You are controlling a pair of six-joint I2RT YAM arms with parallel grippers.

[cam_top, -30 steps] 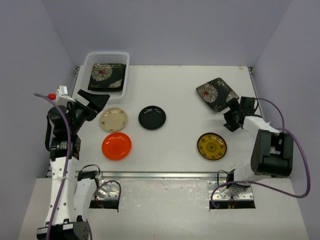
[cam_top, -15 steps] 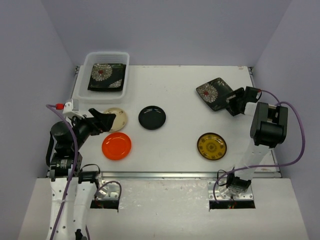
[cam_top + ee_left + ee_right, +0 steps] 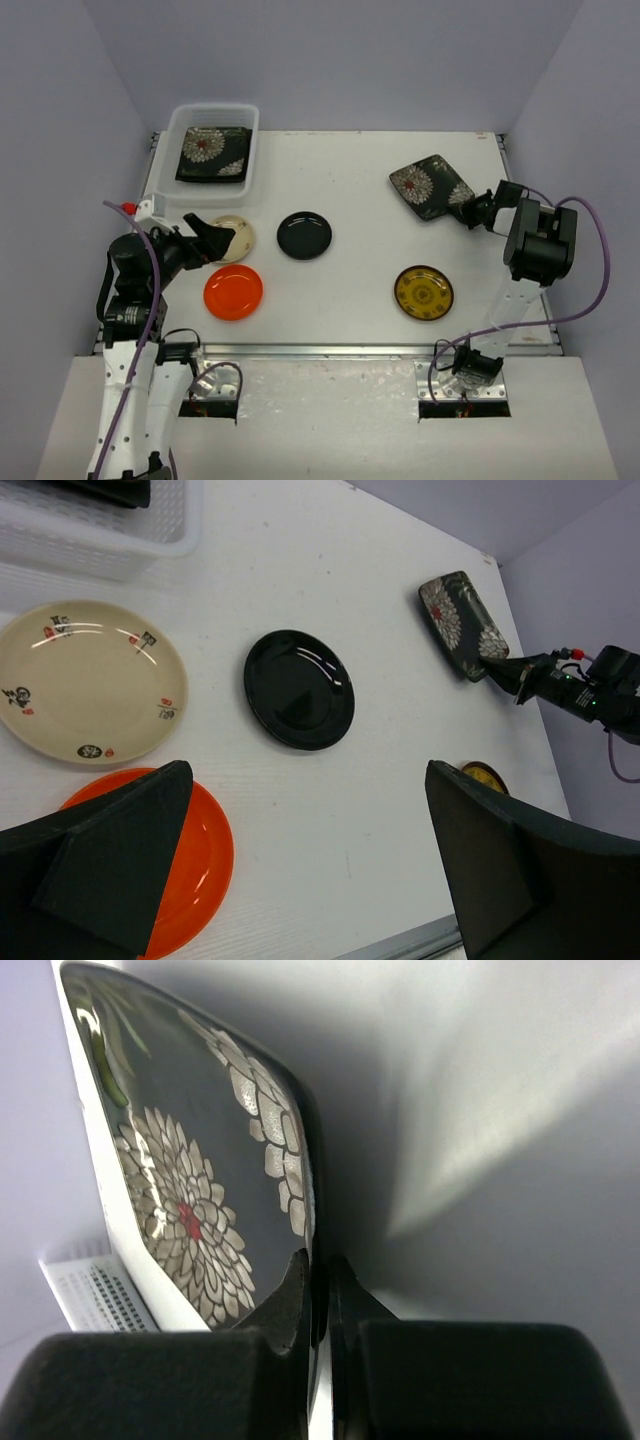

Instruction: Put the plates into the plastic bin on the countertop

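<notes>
My right gripper (image 3: 472,210) is shut on the right edge of a dark square floral plate (image 3: 428,186) at the countertop's (image 3: 350,190) back right. In the right wrist view the plate (image 3: 200,1180) stands edge-on between the pinched jaws of that gripper (image 3: 320,1280). My left gripper (image 3: 214,240) hangs open and holds nothing, partly covering the cream plate (image 3: 232,238). Its wrist view shows the gripper (image 3: 308,775) above the cream plate (image 3: 90,680), black plate (image 3: 299,689) and orange plate (image 3: 205,855). The plastic bin (image 3: 215,108) holds another floral square plate (image 3: 213,153).
The black plate (image 3: 304,235) lies mid-table, the orange plate (image 3: 233,291) front left, the yellow-patterned plate (image 3: 423,292) front right. A metal rail (image 3: 330,350) runs along the near edge. Grey walls close in the back and sides.
My right gripper closed on the floral plate's right edge as the arm swung back. The left gripper came down from beside the bin to over the cream plate, still open.
</notes>
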